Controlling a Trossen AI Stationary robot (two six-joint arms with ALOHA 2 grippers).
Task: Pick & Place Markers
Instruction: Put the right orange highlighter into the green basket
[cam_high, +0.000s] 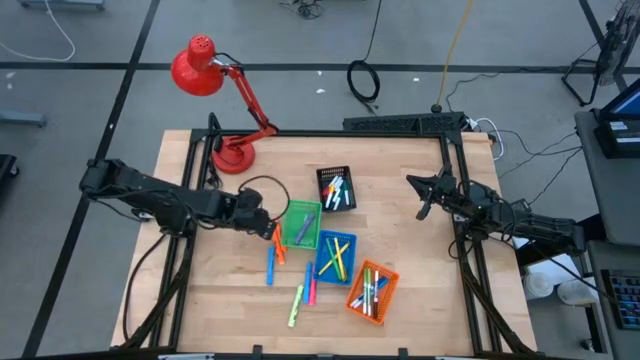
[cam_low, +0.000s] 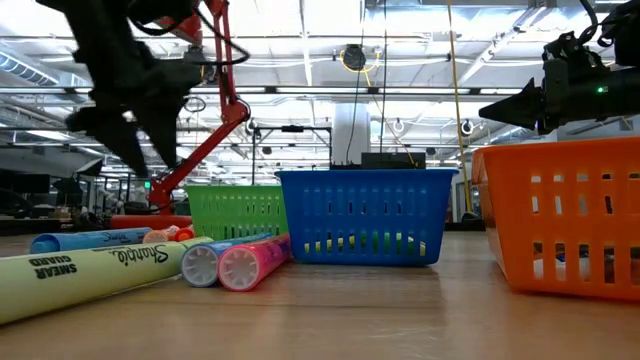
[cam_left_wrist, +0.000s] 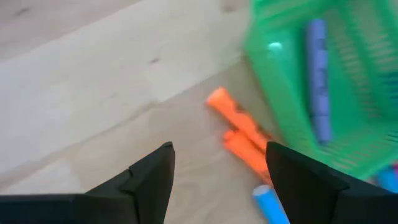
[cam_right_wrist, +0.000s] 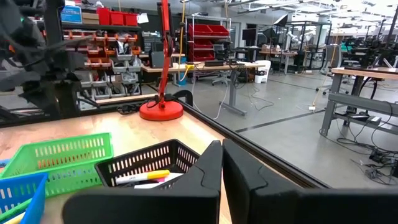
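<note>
Here your left gripper (cam_left_wrist: 217, 171) hangs spread and empty over two orange markers (cam_left_wrist: 239, 130) beside the green basket (cam_high: 301, 224). Blue (cam_high: 333, 257), orange (cam_high: 372, 290) and black (cam_high: 336, 188) baskets crowd nearby. Right gripper (cam_right_wrist: 222, 171), fingers together, waits apart.

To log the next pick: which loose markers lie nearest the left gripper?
The two orange markers, beside the green basket, directly ahead of the open left gripper; the blue one lies farther off.

Workshop: parts-bin shelves (cam_right_wrist: 106, 43), workbenches (cam_right_wrist: 360, 81)
</note>
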